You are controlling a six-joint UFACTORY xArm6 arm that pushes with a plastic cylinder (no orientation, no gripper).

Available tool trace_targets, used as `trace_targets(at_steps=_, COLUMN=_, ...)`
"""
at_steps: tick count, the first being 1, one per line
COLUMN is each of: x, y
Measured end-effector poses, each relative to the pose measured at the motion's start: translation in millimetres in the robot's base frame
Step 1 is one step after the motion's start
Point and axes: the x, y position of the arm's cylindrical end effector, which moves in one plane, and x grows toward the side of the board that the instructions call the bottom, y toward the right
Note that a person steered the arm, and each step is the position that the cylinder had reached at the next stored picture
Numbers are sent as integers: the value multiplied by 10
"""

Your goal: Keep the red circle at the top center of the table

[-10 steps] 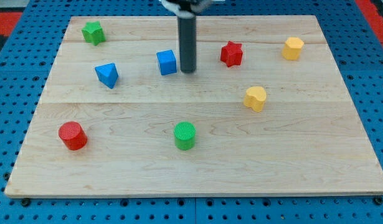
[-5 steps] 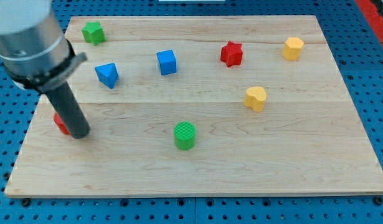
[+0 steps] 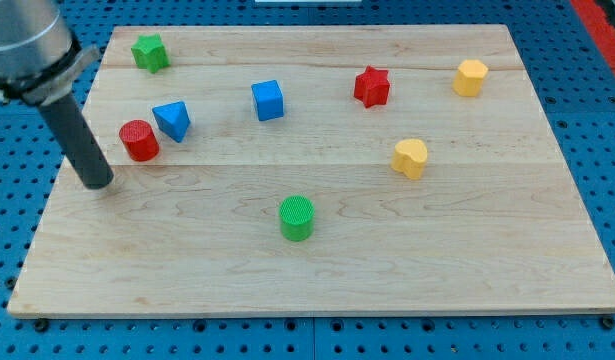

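Observation:
The red circle (image 3: 139,140) stands on the wooden board (image 3: 317,260) at the view's left, touching or nearly touching the blue triangle (image 3: 172,120) on its right. My tip (image 3: 97,184) rests on the board just below and left of the red circle, a small gap apart from it. The dark rod rises from the tip toward the view's top left corner.
A green star (image 3: 148,52) sits at the top left. A blue cube (image 3: 268,100), a red star (image 3: 371,86) and a yellow hexagon (image 3: 470,77) lie along the upper part. A yellow heart (image 3: 410,158) is at centre right, a green cylinder (image 3: 297,217) at lower centre.
My tip swept from the top centre to the lower left, then up. The red circle moved from the lower left up to beside the blue triangle.

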Motion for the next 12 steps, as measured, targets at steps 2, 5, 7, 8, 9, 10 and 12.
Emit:
trace_targets(at_steps=2, x=-869, y=235)
trace_targets(at_steps=5, x=-1227, y=48)
trace_targets(at_steps=7, x=-1491, y=-191)
trace_targets(at_steps=8, x=-1531, y=171)
trace_targets(at_steps=9, x=-1795, y=888)
trace_targets(at_steps=10, x=-1803, y=641)
trace_targets(at_steps=12, x=-2112, y=1350)
